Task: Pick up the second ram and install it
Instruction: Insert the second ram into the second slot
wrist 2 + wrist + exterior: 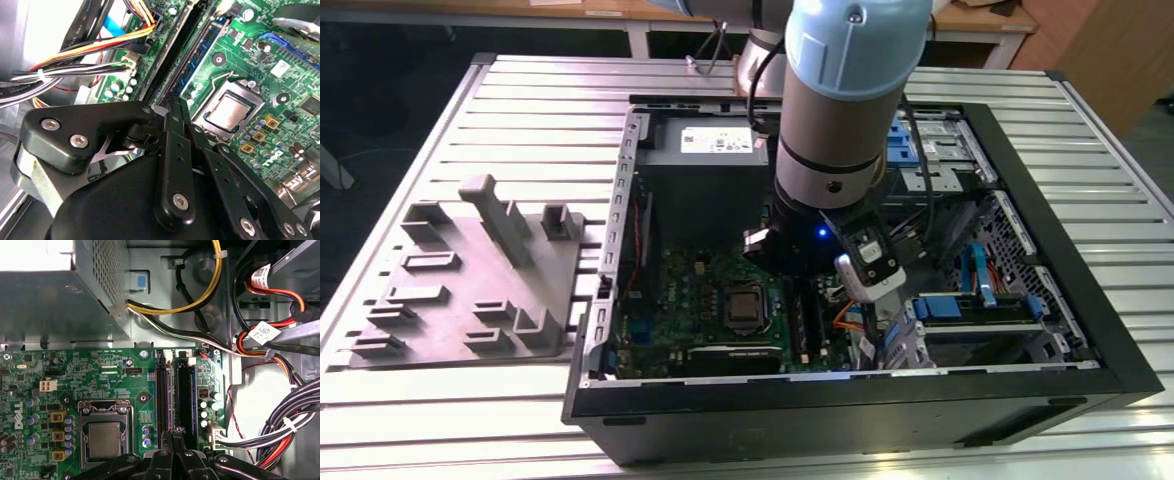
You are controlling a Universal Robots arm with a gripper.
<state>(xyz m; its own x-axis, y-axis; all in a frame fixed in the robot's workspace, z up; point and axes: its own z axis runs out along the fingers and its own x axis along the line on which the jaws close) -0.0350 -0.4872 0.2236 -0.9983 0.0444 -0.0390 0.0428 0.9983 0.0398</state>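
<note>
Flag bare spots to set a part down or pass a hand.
Free: slatted table between the grey fixture tray and the far edge, and on the exterior view's right of the computer case. Crowded: inside the case, the arm and gripper hang over the RAM slots, cable bundles alongside.

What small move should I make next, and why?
Probably a short, straight press downward: the shut gripper sits at one end of the second ram, which appears to stand in its slot on the motherboard; I cannot see whether it is latched.
</note>
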